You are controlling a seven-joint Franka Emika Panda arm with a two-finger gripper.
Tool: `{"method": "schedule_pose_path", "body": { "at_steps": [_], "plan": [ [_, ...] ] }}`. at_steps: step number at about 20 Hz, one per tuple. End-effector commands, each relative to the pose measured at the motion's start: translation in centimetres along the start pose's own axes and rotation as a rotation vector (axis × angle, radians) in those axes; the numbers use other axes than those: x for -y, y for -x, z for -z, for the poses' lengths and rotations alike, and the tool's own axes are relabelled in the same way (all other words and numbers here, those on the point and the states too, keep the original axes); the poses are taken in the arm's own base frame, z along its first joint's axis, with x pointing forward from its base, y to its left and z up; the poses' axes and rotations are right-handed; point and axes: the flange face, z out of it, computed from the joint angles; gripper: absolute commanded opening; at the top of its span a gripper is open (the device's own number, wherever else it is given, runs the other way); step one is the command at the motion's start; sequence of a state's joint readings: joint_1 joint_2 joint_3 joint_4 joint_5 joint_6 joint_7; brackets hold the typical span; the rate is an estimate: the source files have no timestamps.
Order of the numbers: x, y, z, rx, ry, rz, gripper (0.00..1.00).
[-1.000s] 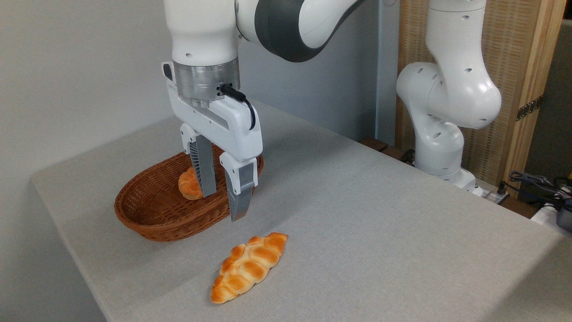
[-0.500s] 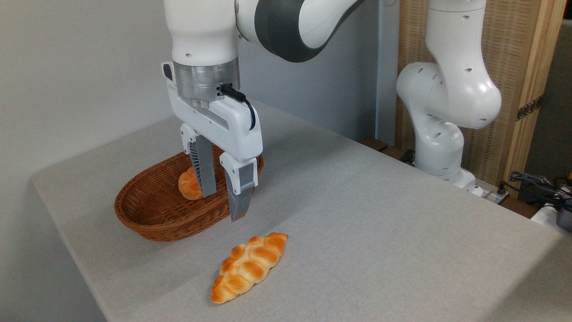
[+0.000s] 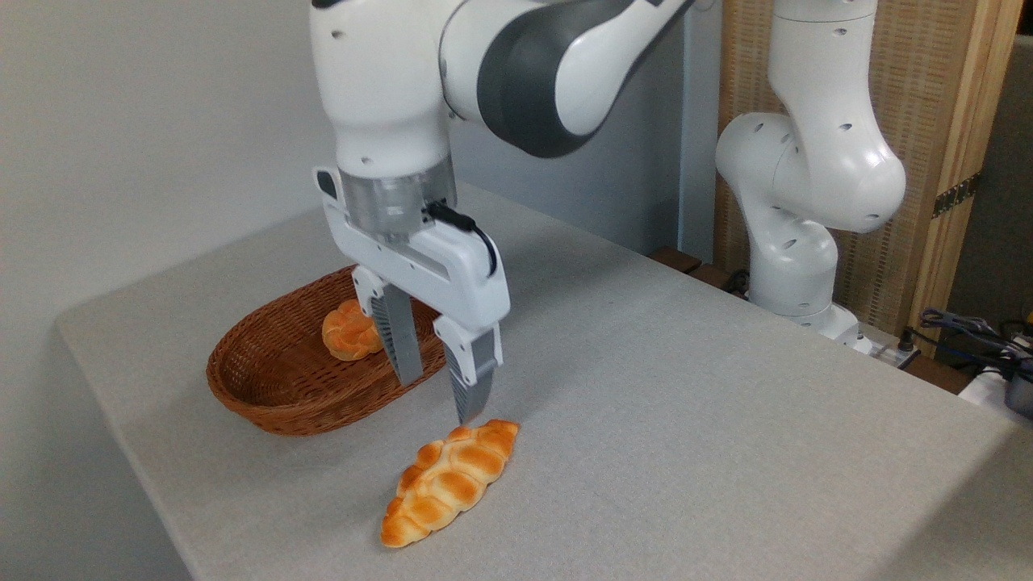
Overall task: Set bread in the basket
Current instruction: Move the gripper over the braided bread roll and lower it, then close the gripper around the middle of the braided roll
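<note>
Having left the basket (image 3: 278, 379), the gripper (image 3: 437, 399) (jaws spread, empty) now hangs nearer the bread (image 3: 449, 482).

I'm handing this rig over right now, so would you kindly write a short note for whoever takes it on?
Hand: open and empty, fingers pointing down, hanging between the basket and the bread, its nearer fingertip just above the loaf's far end.
Bread: braided loaf lying flat on the table, in front of the basket, not gripped.
Basket: at the left of the table, already holding a small round bun.
Done: nothing yet for the loaf; the hand is only close to it.
Left: lower onto the loaf, close on it, lift, carry it over the basket and release.
</note>
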State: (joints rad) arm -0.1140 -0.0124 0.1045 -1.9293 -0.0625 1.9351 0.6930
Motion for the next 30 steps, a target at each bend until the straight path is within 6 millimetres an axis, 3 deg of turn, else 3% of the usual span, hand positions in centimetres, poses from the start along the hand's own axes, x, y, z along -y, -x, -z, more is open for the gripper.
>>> {"method": "schedule_pose_path", "body": {
  "at_steps": [1,13,23,24,26,27,30],
  "plan": [
    [1.3,-0.1,-2.1,0.014,-0.003,0.020,1.00],
    [2.5,-1.6,-6.9,0.033,-0.010,0.016,1.00],
    [2.6,-2.0,-8.1,0.042,-0.011,0.004,1.00],
    [2.7,-1.9,-8.1,0.043,-0.012,-0.008,0.90],
    [2.8,-1.7,-8.0,0.047,-0.006,-0.050,0.50],
    [2.8,-1.6,-8.0,0.049,-0.004,-0.058,0.40],
    [2.9,-1.6,-7.9,0.047,-0.006,-0.056,0.38]
  ]
}}
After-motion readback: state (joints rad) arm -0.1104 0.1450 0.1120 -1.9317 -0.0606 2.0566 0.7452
